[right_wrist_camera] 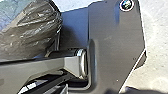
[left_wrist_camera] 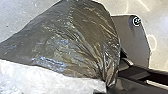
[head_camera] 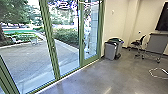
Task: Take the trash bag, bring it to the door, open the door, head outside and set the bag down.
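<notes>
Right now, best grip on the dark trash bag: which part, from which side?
I'd take the dark trash bag by its gathered end, coming from that end, opposite the bulging body, and closing across the bunched folds. The creases converge there into a narrow bundle, likely easier to clamp; the rest spreads wide and looks slack.

Bright daylight is pouring through the glass panes [head_camera: 32, 57] in the head view, washing out parts of the greenery [head_camera: 66, 35] beyond. The grey floor [head_camera: 100, 77] is catching soft, pale glare, while the cream wall [head_camera: 116, 27] is reflecting a warmer tone. Green frames [head_camera: 51, 45] are leaning outward toward the left edge. In the left wrist view, bluish-white highlights are shining along the dark trash bag's [left_wrist_camera: 75, 32] folds, and the white material [left_wrist_camera: 45, 80] is glaring. In the right wrist view, the robot's plate [right_wrist_camera: 112, 32] is staying dim against the bright floor.
</notes>
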### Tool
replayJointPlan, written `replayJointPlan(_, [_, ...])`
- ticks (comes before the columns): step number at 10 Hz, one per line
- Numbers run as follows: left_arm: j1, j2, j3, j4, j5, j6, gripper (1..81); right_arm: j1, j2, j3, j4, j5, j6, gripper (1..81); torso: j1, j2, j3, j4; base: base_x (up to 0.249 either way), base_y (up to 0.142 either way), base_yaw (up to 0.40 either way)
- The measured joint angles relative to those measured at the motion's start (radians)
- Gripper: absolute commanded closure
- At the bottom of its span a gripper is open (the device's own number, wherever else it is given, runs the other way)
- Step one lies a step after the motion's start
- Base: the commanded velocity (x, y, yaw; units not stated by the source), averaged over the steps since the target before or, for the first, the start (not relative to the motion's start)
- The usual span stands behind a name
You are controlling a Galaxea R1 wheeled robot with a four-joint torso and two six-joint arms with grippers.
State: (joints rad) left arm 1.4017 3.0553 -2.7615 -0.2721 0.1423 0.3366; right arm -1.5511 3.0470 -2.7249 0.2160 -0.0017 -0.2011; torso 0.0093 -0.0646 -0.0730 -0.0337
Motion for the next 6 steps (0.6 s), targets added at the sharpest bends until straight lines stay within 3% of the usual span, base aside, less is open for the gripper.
replayJointPlan(6, [0.0,0.0,0.0,0.0,0.0,0.0,81.1,0.001,0.0,0.0,0.0,0.0,0.0,1.0,0.0,0.0,0.0,0.0,0.158,-0.08,0.0])
